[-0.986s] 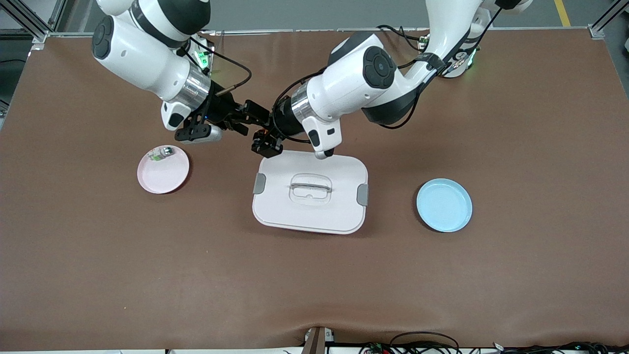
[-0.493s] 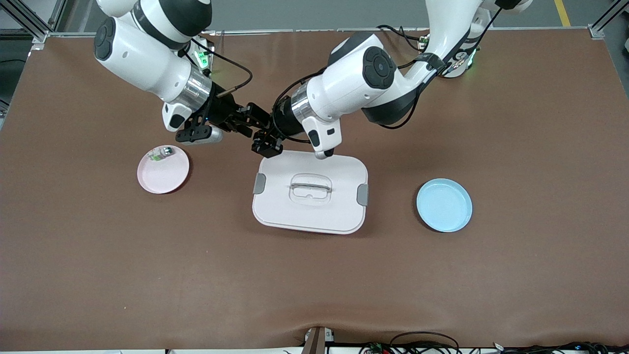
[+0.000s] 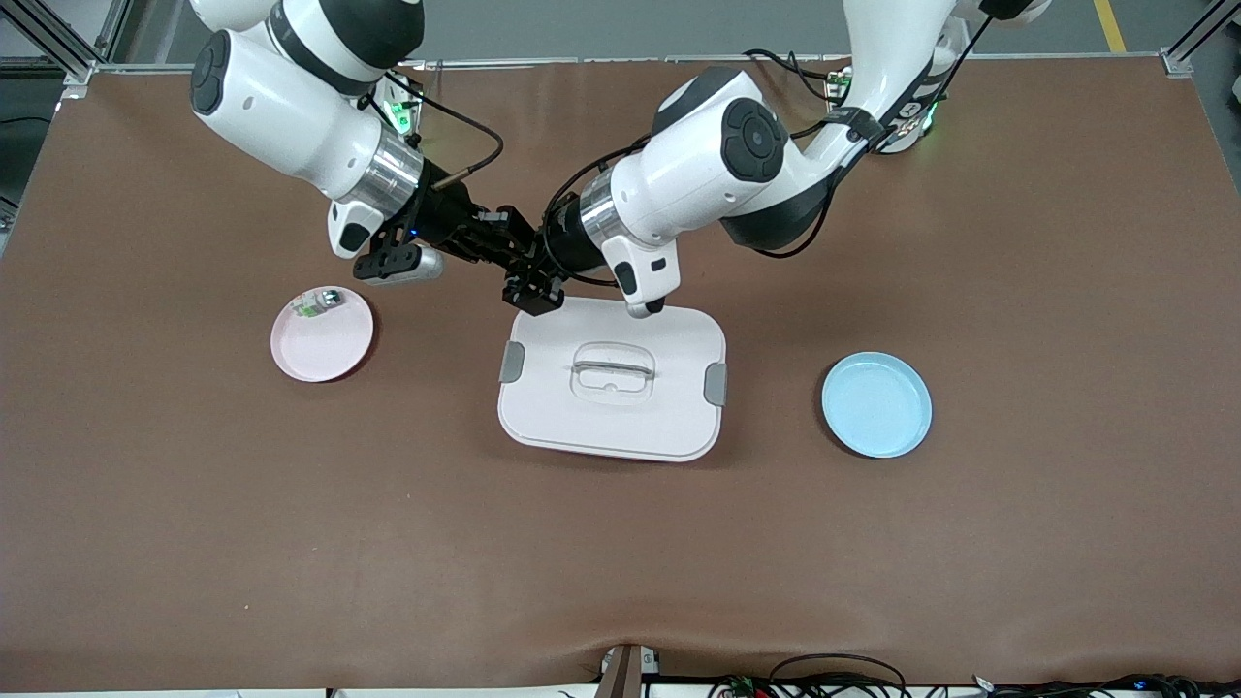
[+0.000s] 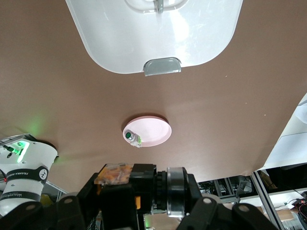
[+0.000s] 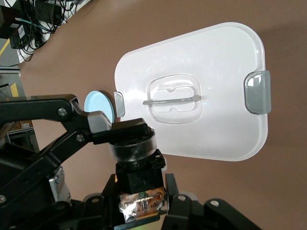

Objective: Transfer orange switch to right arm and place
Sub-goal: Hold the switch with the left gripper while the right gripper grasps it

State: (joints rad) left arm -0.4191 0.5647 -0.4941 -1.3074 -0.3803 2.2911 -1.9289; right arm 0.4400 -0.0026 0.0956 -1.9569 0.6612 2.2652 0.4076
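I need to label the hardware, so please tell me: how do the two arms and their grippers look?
Both arms, the right arm and the left arm, are glossy white with black joint bands and silver wrist rings. Each ends in a black gripper, the right gripper and the left gripper. Black cables loop along both.

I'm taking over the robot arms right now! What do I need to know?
Left gripper: shut on the orange switch, up in the air over the corner of the white lid toward the right arm's end.
Right gripper: meeting it there, right at the switch.
Done: the switch is lifted and brought to the hand-over spot.
Left: the right gripper takes it, the left lets go, then the switch gets placed, probably on the pink plate, which already holds a clear-and-green part. The blue plate sits at the left arm's end.
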